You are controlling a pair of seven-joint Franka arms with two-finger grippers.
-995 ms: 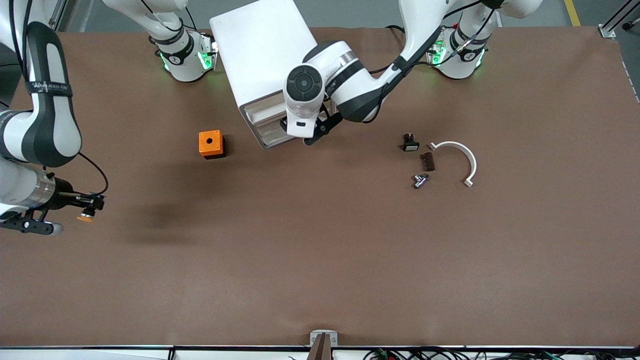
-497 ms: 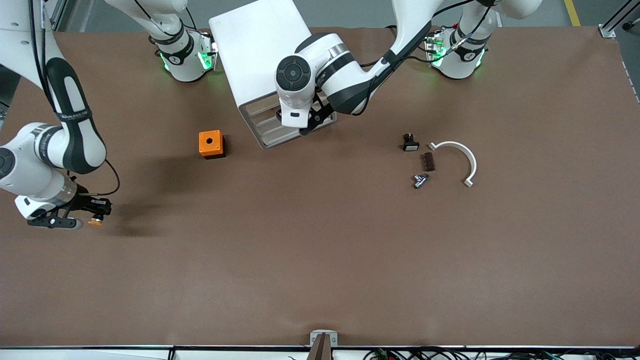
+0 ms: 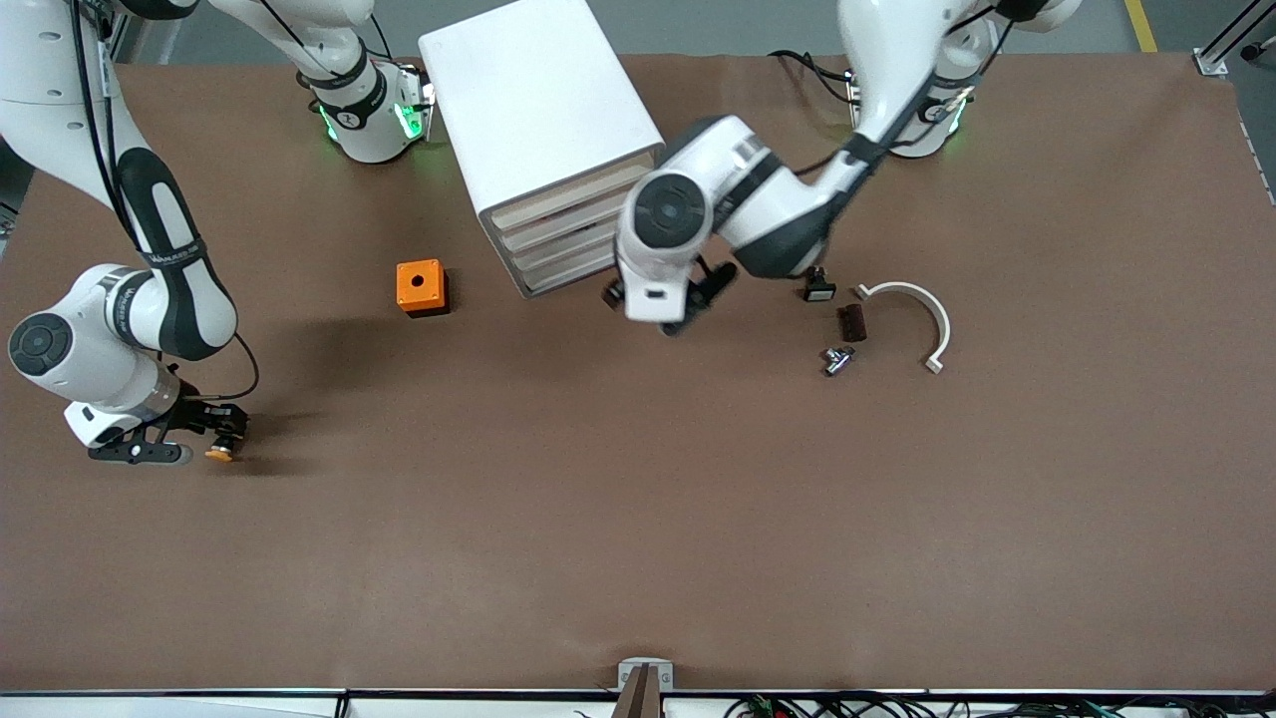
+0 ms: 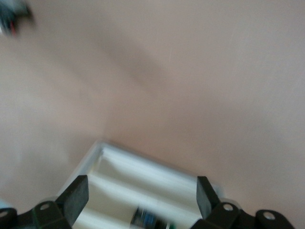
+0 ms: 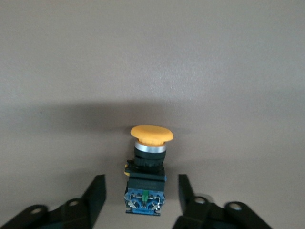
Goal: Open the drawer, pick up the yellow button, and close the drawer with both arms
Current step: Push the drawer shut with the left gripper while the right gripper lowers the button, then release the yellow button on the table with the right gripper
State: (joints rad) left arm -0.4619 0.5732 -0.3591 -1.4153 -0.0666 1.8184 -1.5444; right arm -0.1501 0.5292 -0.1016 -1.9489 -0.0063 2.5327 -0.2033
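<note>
The white cabinet [image 3: 538, 110] stands near the robots' bases, and its top drawer [image 3: 563, 196] sits flush with the three lower ones. My left gripper [image 3: 656, 305] is open and empty over the table just in front of the cabinet. The left wrist view shows its fingers [image 4: 76, 196] wide apart with the blurred drawer fronts [image 4: 143, 186] between them. My right gripper [image 3: 217, 439] is low at the right arm's end of the table. The orange-capped button [image 3: 219, 455] lies between its open fingers [image 5: 95, 195], with a gap on each side; the button's cap, black body and blue end show in the right wrist view [image 5: 148, 167].
An orange cube with a hole [image 3: 421, 286] sits beside the cabinet toward the right arm's end. Toward the left arm's end lie a black-and-white small part [image 3: 818, 287], a dark brown piece [image 3: 852, 321], a metal fitting [image 3: 837, 359] and a white curved piece [image 3: 926, 297].
The top drawer went from open to shut under the left hand, which then drew back from the cabinet. The right gripper with the button came down lower and nearer the front camera.
</note>
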